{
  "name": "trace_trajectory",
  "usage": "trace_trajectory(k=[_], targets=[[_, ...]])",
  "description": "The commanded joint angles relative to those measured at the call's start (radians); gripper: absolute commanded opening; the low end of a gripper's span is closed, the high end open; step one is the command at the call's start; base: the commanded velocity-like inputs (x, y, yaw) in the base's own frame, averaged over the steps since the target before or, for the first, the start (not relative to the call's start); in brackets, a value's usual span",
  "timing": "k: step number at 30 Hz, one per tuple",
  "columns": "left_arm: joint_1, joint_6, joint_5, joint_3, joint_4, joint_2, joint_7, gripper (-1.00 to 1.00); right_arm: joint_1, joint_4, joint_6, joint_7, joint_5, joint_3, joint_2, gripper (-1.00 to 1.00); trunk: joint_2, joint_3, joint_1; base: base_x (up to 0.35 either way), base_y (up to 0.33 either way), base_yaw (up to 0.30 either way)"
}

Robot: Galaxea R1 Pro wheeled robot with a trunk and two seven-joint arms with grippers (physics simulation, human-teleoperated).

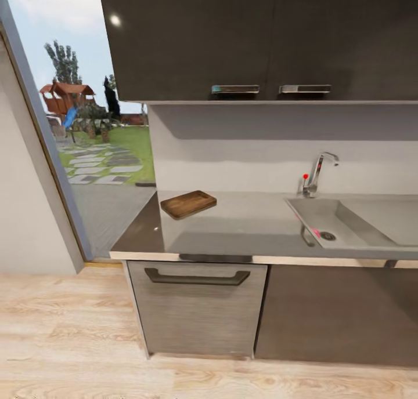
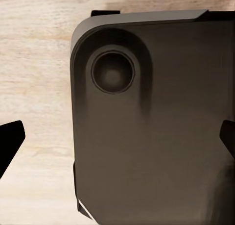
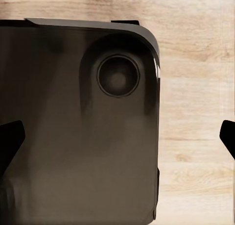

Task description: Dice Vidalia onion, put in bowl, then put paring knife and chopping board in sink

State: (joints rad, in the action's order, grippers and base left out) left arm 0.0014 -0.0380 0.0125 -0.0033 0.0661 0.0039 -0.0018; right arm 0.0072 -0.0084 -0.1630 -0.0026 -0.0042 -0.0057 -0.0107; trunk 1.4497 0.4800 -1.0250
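Note:
The brown chopping board point(image 1: 188, 204) lies on the grey countertop point(image 1: 244, 225), towards its left end. The steel sink point(image 1: 348, 213) is set into the worktop at the right, with its chrome tap point(image 1: 317, 174) behind it. Beside the round drain lies a small slim thing with a reddish part point(image 1: 314, 234), too small to identify. The Vidalia onion and the bowl are out of view. My left gripper point(image 2: 120, 139) and my right gripper point(image 3: 120, 139) each hang open and empty, fingertips wide apart, over the robot's dark base point(image 2: 156, 137) and the wooden floor.
Dark wall cabinets point(image 1: 255, 39) hang above the counter. A grey front with a long handle point(image 1: 197, 277) sits under the worktop. A tall glass opening point(image 1: 98, 155) onto a garden is at the left. Pale wooden floor point(image 1: 69, 329) lies between me and the cabinets.

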Motion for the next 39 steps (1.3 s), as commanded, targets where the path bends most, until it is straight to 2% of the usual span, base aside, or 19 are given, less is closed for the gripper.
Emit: trace_trajectory(k=[1, 7, 16, 39], targets=[[0.000, -0.002, 0.001, 0.000, 0.001, -0.001, 0.000, 1.00, 0.000, -0.001, -0.003, 0.000, 0.000, 0.000, 0.000, 1.00, 0.000, 0.001, 0.000, 0.000, 0.000, 0.241], [0.000, 0.000, 0.001, 0.000, 0.000, -0.004, 0.000, 1.00, 0.000, -0.001, -0.003, 0.000, 0.000, 0.000, 0.000, 1.00, 0.000, 0.001, 0.000, 0.000, 0.000, 0.275], [0.000, 0.000, 0.002, 0.003, 0.000, -0.004, 0.004, 1.00, 0.000, -0.001, -0.003, 0.001, 0.000, 0.000, 0.000, 1.00, -0.063, -0.028, 0.034, 0.000, 0.000, 0.273], [0.000, 0.001, 0.001, 0.002, 0.000, -0.005, 0.003, 1.00, 0.000, -0.011, -0.001, 0.001, 0.003, 0.002, 0.000, 1.00, -0.224, -0.100, 0.123, 0.000, 0.000, 0.013]])
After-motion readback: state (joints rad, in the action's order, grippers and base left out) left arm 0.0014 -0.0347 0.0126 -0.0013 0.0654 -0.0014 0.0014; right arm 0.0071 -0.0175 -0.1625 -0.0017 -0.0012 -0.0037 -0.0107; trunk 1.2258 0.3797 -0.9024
